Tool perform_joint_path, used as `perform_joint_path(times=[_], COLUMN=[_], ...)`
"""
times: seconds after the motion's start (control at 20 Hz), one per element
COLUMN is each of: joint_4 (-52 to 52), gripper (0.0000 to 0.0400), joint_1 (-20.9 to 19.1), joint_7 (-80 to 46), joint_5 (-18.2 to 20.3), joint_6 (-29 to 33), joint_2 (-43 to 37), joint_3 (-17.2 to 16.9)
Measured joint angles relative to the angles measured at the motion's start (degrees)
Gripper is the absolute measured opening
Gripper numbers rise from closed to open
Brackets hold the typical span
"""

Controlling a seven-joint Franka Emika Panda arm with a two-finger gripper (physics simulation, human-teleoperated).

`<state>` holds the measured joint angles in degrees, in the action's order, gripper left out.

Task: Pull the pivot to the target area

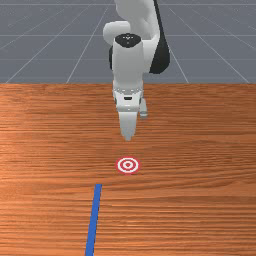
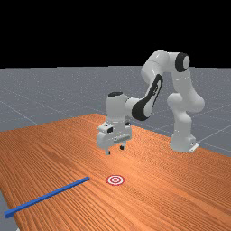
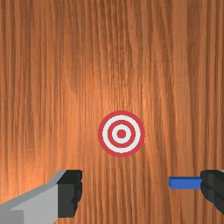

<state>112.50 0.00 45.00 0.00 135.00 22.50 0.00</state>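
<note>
In the far view the gripper point(image 2: 115, 150) hangs above the table, its two fingers apart and nothing between them. Seen in the wrist view, the gripper point(image 3: 141, 192) is open wide. A flat red-and-white ringed target point(image 1: 128, 165) lies on the wood, nearer the front camera than the hand. The long, thin blue bar point(image 1: 94, 220) lies on the front view's left of the target, closer to that camera, and runs out of the picture. In the far view the whole blue bar point(image 2: 48, 196) lies flat, apart from the target. One finger partly hides the blue bar point(image 3: 184, 183) in the wrist view.
The orange-brown table point(image 2: 149, 198) extends around the target and bar. In the far view the bar's far-left end is close to the table's edge. The arm's base stands at the far view's right.
</note>
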Motion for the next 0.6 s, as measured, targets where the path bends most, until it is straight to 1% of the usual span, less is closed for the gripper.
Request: perform_joint_path(times=[0.05,0.1,0.15,0.2,0.25,0.3,0.35,0.4,0.6], joint_4=[0.0,0.0,0.0,0.0,0.0,0.0,0.0,0.0,-0.4], gripper=[0.0243,0.0148,0.0090,0.0054,0.0033,0.0020,0.0012,0.0007,0.0001], joint_1=[0.0,0.0,0.0,0.0,0.0,-0.5,-0.6,0.3,1.3], joint_7=[0.0,0.0,0.0,0.0,0.0,1.1,1.2,-0.6,-2.7], joint_5=[0.0,0.0,0.0,0.0,0.0,1.2,1.3,-0.7,-3.1], joint_6=[0.0,0.0,0.0,0.0,0.0,0.0,0.1,-0.2,-1.7], joint_2=[0.0,0.0,0.0,0.0,0.0,0.0,0.1,-0.1,-1.1], joint_3=[0.0,0.0,0.0,0.0,0.0,0.5,0.5,-0.3,-1.1])
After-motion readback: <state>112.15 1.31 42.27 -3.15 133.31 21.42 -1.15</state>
